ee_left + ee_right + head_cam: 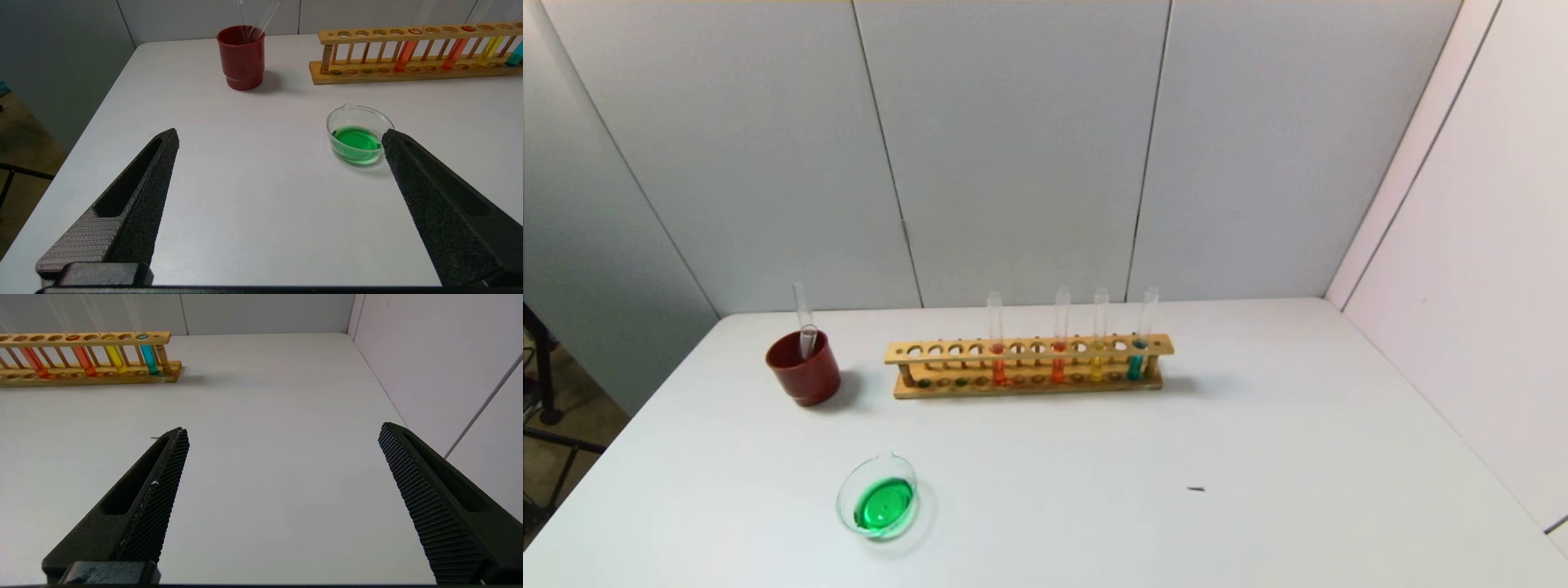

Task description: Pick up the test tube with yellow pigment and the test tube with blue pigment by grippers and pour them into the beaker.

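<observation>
The beaker (879, 496) stands on the table's near left and holds green liquid; it also shows in the left wrist view (359, 134). A test tube with yellow pigment (1098, 351) and a test tube with blue pigment (1139, 353) stand upright at the right end of a wooden rack (1029, 365); both show in the right wrist view (115, 357) (149, 357). Neither gripper shows in the head view. My left gripper (280, 136) is open and empty above the table, short of the beaker. My right gripper (282, 430) is open and empty over bare table.
A dark red cup (804, 367) with two empty glass tubes stands left of the rack. Two tubes with orange-red liquid (998, 363) stand in the rack. A small dark speck (1195, 489) lies on the white table (1258, 457). Walls close in behind and on the right.
</observation>
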`<state>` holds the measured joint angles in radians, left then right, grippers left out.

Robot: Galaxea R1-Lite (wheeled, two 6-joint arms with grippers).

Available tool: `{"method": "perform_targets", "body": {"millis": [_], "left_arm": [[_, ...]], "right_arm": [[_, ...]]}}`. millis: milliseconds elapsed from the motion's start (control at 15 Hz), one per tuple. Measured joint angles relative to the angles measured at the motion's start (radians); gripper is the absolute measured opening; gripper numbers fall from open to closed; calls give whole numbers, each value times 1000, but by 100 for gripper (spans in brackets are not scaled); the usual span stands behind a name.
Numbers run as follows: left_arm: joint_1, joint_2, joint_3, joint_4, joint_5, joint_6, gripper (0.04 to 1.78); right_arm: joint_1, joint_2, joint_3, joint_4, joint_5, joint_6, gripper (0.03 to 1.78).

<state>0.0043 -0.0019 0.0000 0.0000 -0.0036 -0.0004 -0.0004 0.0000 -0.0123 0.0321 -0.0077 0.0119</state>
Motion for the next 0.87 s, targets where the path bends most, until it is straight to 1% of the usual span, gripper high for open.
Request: {"method": "perform_targets", "body": {"millis": [867], "left_arm": [[0,0,0,0,0,-2,175]], "right_arm": [[-1,0,0,0,0,4,170]]}}
